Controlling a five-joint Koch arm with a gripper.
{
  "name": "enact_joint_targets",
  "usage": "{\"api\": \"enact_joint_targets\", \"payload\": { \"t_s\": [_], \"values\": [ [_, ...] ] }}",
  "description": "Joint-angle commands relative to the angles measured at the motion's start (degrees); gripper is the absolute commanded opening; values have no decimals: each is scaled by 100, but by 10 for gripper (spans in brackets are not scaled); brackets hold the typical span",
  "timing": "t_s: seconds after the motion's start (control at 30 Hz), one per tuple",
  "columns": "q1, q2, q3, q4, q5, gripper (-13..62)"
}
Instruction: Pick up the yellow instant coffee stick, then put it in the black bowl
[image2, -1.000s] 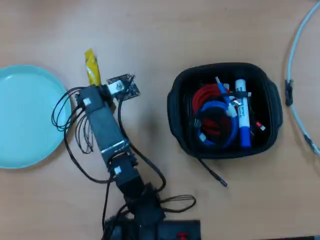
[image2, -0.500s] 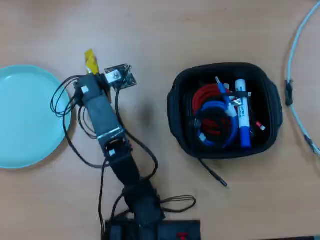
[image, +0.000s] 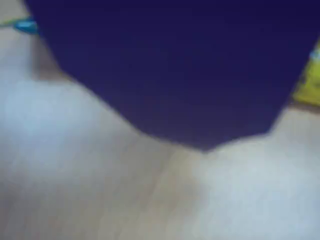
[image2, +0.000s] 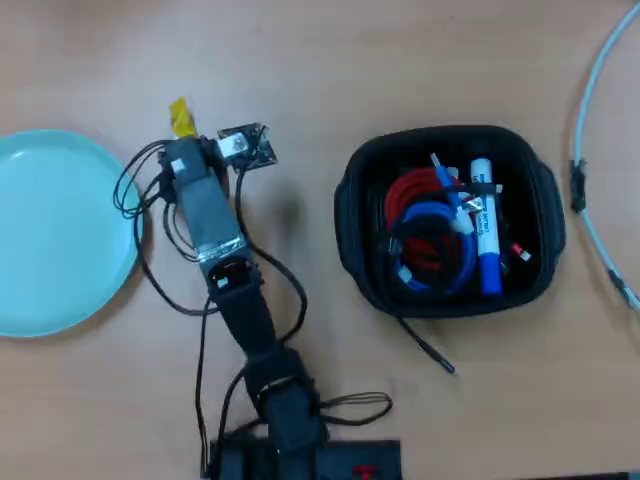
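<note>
In the overhead view only the far tip of the yellow instant coffee stick (image2: 181, 118) shows; the arm's wrist covers the rest of it. The gripper (image2: 183, 140) sits right over the stick, hidden under the wrist and its small camera board (image2: 245, 148). The blurred wrist view shows one dark jaw filling the top, close to the wooden table, with a yellow patch of the stick (image: 311, 82) at the right edge. The jaws are open. The black bowl (image2: 347, 212) stands well to the right, holding red and blue cables and a blue-and-white marker (image2: 484, 240).
A light teal round plate (image2: 50, 230) lies just left of the arm. A thin black probe (image2: 425, 350) sticks out from the bowl's near side. A white cable (image2: 590, 130) curves along the right edge. The arm's base (image2: 290, 430) is at the bottom.
The arm has stretched further up the picture over the stick, so less yellow shows than a second ago. The wrist has swung slightly right since half a second ago.
</note>
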Motion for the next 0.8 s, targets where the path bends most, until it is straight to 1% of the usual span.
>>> {"api": "enact_joint_targets", "payload": {
  "t_s": [0.0,0.2,0.5,0.57,0.63,0.7,0.77],
  "values": [
    [114,18,-589,-44,-114,434],
    [123,-158,-589,-9,-132,435],
    [70,-237,-536,26,-88,412],
    [26,-237,-527,26,-88,383],
    [-44,-246,-519,26,-88,331],
    [-97,-246,-519,26,-79,256],
    [-158,-255,-510,35,-53,155]
  ]
}}
